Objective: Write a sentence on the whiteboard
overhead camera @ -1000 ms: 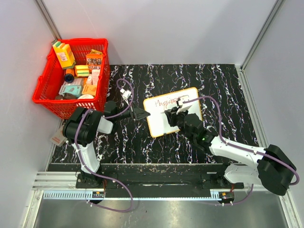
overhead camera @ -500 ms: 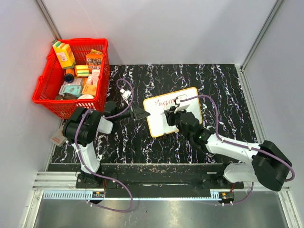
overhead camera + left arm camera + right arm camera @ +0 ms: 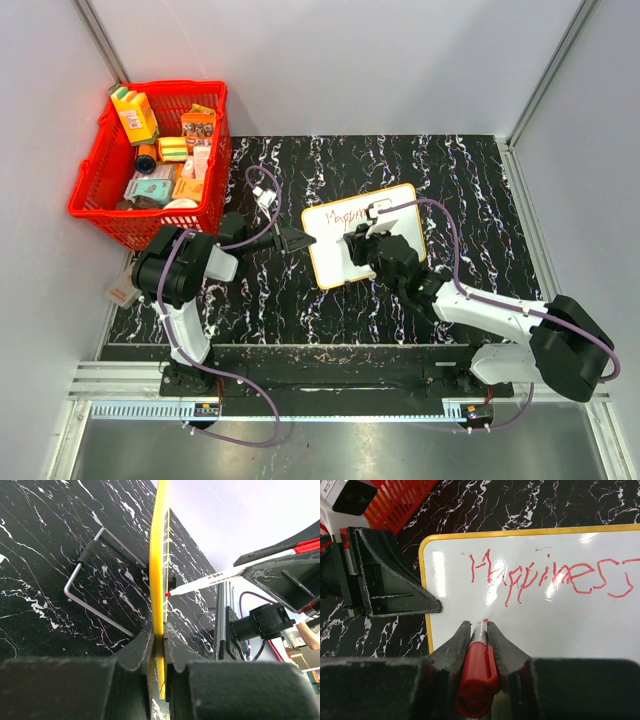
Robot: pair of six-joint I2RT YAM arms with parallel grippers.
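Note:
The whiteboard (image 3: 365,238) with a yellow rim stands on the black marble table. It shows again in the right wrist view (image 3: 560,615) and edge-on in the left wrist view (image 3: 160,580). The sentence (image 3: 550,575) is one red line reading "Happiness" (image 3: 350,214). My left gripper (image 3: 300,240) is shut on the board's left rim (image 3: 159,645). My right gripper (image 3: 352,240) is shut on a red marker (image 3: 476,675). The marker's tip (image 3: 168,594) is at the board below the first letters.
A red basket (image 3: 112,218) with several boxes and packets stands at the back left of the table. A bent metal wire stand (image 3: 90,580) lies on the table behind the board. Grey walls close in the left and right sides.
My right gripper has shifted a little down with the marker. The left gripper and the board have not moved.

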